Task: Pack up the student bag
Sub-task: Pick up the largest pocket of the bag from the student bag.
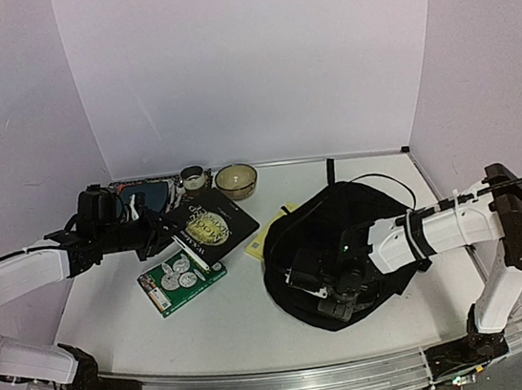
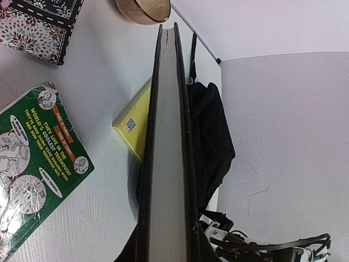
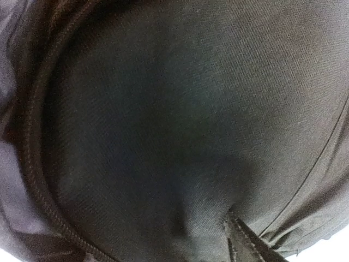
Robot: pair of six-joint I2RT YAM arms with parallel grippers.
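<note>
Nearest, the right gripper (image 1: pixel 339 292) sits against the large soft black fabric backpack (image 1: pixel 364 210) on the right of the white table (image 1: pixel 242 308); I cannot tell how its jaws stand. A green paperback (image 1: pixel 182 280) lies to the left. Beyond it, the left gripper (image 1: pixel 158 232) pinches a black hardcover book (image 1: pixel 209 226). A tan bowl (image 1: pixel 236 180) stands farthest.

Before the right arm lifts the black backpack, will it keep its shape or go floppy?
Likely floppy: the student bag lies slumped in a rounded heap, and it is creased in the right wrist view. Its coarse weave probably will not slip easily. Its loose strap may trail behind.
</note>
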